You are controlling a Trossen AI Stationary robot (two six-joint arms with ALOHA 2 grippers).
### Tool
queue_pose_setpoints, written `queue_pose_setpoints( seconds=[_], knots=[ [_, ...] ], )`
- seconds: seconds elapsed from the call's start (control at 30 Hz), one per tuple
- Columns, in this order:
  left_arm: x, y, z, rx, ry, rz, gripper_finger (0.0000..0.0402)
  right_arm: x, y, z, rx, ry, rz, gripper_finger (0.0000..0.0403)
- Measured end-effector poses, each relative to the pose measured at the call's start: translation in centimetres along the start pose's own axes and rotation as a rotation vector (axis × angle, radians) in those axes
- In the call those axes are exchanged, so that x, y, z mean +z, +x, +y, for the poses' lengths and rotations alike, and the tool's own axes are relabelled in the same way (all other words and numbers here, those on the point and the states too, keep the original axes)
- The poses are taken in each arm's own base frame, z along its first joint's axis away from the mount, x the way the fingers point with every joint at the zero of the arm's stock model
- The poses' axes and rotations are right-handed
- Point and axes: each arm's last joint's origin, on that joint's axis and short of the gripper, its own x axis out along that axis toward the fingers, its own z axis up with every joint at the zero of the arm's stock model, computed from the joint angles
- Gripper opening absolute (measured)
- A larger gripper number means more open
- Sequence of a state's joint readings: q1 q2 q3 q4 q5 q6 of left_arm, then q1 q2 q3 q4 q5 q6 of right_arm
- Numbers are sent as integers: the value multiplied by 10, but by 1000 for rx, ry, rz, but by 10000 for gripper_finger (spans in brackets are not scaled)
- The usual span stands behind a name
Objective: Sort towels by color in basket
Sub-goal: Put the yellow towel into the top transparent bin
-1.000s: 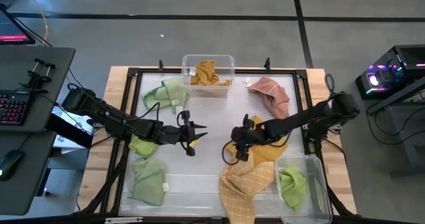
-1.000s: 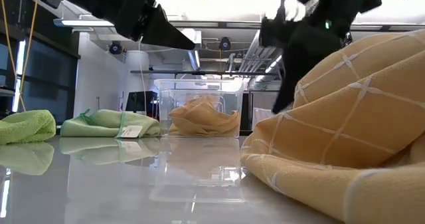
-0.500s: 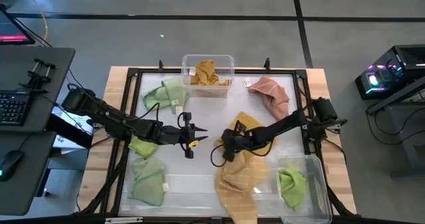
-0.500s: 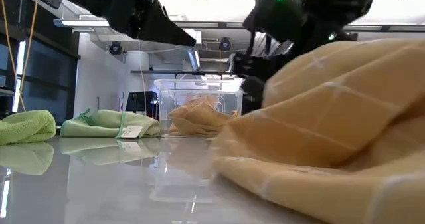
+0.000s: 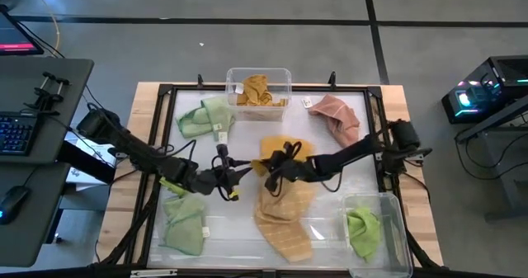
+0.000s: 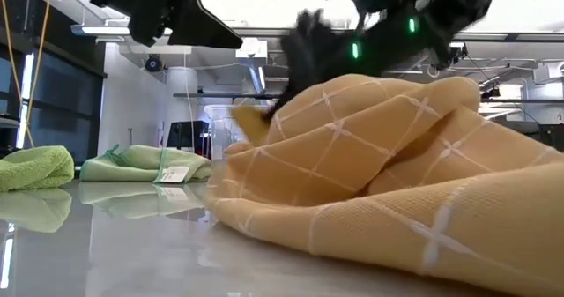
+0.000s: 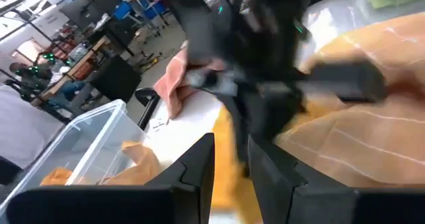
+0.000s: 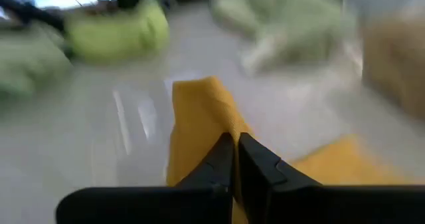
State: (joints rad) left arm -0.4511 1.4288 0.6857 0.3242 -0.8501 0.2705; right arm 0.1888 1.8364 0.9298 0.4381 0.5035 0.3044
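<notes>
Jaws pinched together on a fold of the mustard checked towel (image 5: pixel 282 205), the right gripper (image 5: pixel 275 164) lifts one corner at mid-surface while the rest trails flat, presumably to hand it to the left gripper. The left gripper (image 5: pixel 233 177) hovers just beside, jaws slightly parted and empty. Green towels (image 5: pixel 185 223) lie alongside.

Bright overhead light, motion-blurred wrist views.
</notes>
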Motion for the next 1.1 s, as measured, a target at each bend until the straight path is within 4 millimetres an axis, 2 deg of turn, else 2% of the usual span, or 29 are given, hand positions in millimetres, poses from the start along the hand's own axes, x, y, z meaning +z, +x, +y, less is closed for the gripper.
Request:
queue_pose_setpoints(
  seconds=[0.1,0.2,0.3,0.43,0.5,0.63,0.9,1.0,1.1],
  knots=[
    [0,-4,-3,1,8,0,78,31,-18,1,39,-31,-118,8],
    [1,-8,-6,0,11,-5,78,43,-39,-1,9,63,-202,9],
    [2,-11,-9,-12,-6,-12,78,32,-63,-10,-6,83,-262,5],
    [3,-9,-9,-65,-33,-34,78,-9,-79,-29,-40,200,-229,6],
    [4,-3,-8,-123,-53,-54,78,-24,-82,-36,-47,271,-217,6],
    [-1,19,-9,-235,-60,-100,78,-36,-83,-44,-26,342,-177,3],
    [-15,78,-16,-207,-66,-251,78,-37,-72,-51,-14,300,-16,16],
    [-11,95,-15,-217,-104,-331,84,-39,-66,-60,-8,296,88,36],
    [-8,111,-15,-269,-123,-347,105,-34,-63,-67,59,294,168,74]
  ],
)
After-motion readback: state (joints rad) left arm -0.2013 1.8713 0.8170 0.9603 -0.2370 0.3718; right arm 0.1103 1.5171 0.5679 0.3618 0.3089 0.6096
